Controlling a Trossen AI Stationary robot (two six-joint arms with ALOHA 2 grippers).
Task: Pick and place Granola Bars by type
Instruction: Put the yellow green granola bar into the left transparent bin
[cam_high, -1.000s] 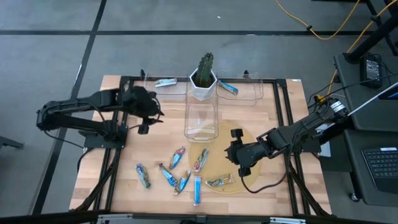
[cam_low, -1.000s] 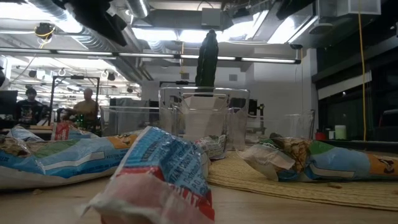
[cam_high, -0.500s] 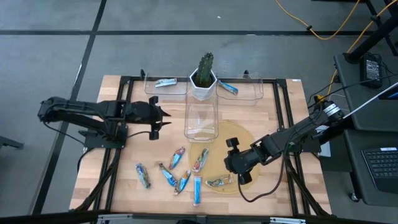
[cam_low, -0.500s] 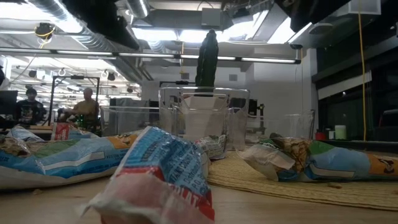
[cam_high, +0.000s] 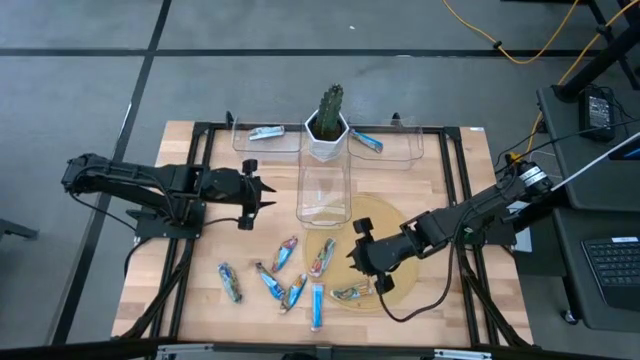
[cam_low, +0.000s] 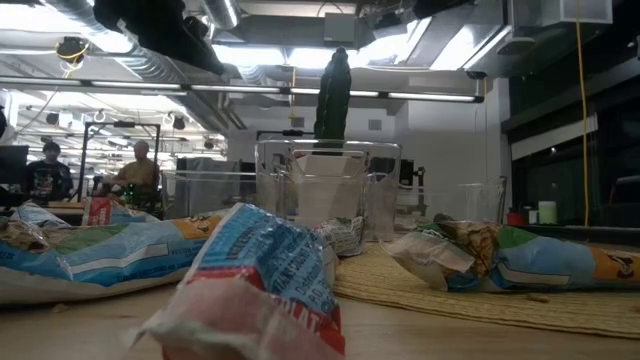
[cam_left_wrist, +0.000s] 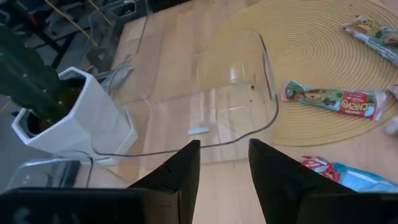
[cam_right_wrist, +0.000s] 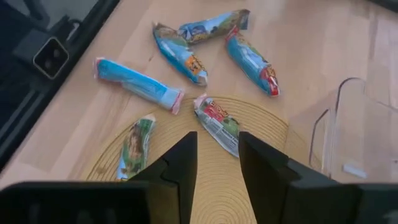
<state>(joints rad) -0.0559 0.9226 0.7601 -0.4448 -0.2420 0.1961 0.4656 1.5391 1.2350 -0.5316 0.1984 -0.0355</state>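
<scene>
Between the right gripper fingers, which stand slightly spread around nothing, a green-and-red bar is seen lying on the round woven mat, just ahead of the tips. In the high view this gripper hangs over the mat's middle, lower centre of the frame, and a pick appears to be in preparation. The left gripper, centre left of the frame, is held with its fingers parted and empty, pointed toward the tall clear bin in the middle of the table.

Sorting is judged to be barely begun. One bar is placed in the clear bin at upper left of the cactus pot, and one blue bar in the bin at its upper right. Seven bars are left loose: five on the bare wood at lower centre, among them a blue one and another farther left, and two on the mat, the second at its lower edge. The tall bin is seen empty.
</scene>
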